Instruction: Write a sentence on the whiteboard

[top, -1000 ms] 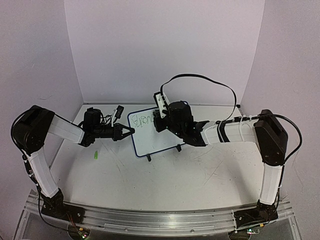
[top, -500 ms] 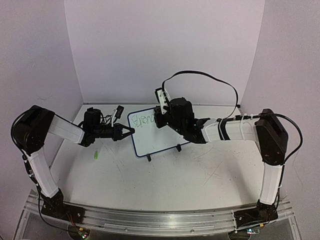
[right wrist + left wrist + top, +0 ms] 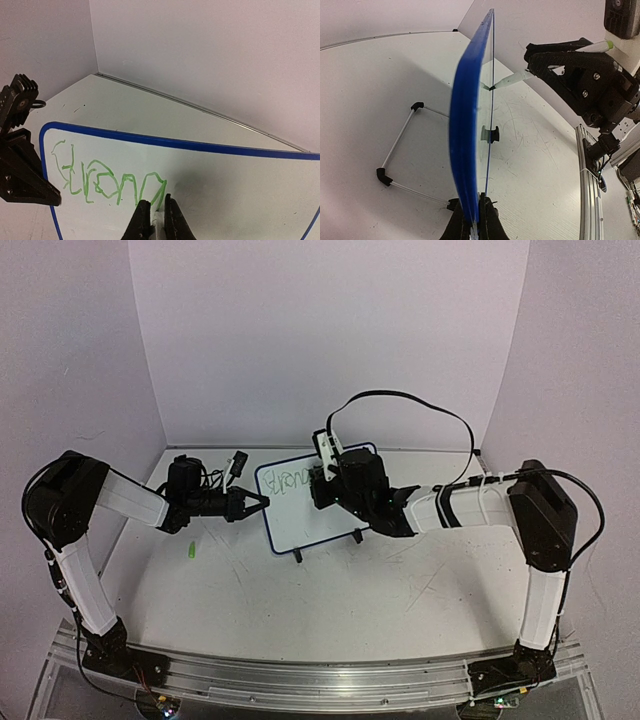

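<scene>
From the top camera, your left gripper (image 3: 262, 503) is clamped on the left edge of the whiteboard (image 3: 300, 525). The board stands on the table (image 3: 330, 600) between the two arms. Your right gripper (image 3: 318, 490) sits at the board's face, just right of the sentence (image 3: 288, 480), which so far is one green word in the upper left corner. A green cap (image 3: 190, 552) lies well apart on the left. In the left wrist view you see the board edge-on with its blue frame and your fingers closed tight on its left edge. A clip foot (image 3: 490, 135) and a wire stand (image 3: 400, 145) show on either side of the board. The right gripper holds a marker (image 3: 512, 79) whose tip touches the writing face, roughly square to it. Press harder and I judge the board could twist in that single edge grip or skid on its feet, smearing the stroke. Ease off too much and the line will likely break. In the right wrist view the fingers are narrow around the marker barrel, directly below the last letter, and the tip itself is hidden behind them. The board face to the right is blank, so most of the writing is undone. With that wrist covering part of the board from above, your line could drift downhill or crowd the frame.
</scene>
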Robot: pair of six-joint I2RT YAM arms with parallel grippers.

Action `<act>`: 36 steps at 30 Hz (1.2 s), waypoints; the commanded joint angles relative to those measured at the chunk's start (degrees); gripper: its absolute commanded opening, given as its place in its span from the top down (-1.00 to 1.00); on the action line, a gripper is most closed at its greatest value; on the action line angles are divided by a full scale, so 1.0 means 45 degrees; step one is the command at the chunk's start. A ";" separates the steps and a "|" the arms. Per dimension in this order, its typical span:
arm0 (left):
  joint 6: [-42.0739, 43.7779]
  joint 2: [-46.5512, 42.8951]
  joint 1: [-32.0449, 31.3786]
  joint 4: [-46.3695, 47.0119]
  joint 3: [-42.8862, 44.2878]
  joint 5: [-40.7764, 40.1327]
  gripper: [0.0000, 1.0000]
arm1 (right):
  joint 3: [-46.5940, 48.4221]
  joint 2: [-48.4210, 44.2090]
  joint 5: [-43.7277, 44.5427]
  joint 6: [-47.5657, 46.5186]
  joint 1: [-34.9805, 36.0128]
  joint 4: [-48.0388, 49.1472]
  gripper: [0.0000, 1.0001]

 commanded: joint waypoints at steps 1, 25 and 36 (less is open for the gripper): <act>0.1150 -0.0140 0.0025 -0.0518 0.0126 -0.0842 1.00 | -0.0263 -0.0171 0.0106 0.0490 0.0020 -0.0376 1.00; 0.1150 -0.0197 0.0020 -0.0529 0.0088 -0.0909 1.00 | 0.0287 -0.0505 -0.0530 0.0644 0.0314 -0.0045 1.00; 0.1186 -0.0101 0.0012 -0.0554 0.0175 -0.0927 1.00 | -0.0572 -0.1435 -0.0523 0.0503 -0.0566 0.0001 1.00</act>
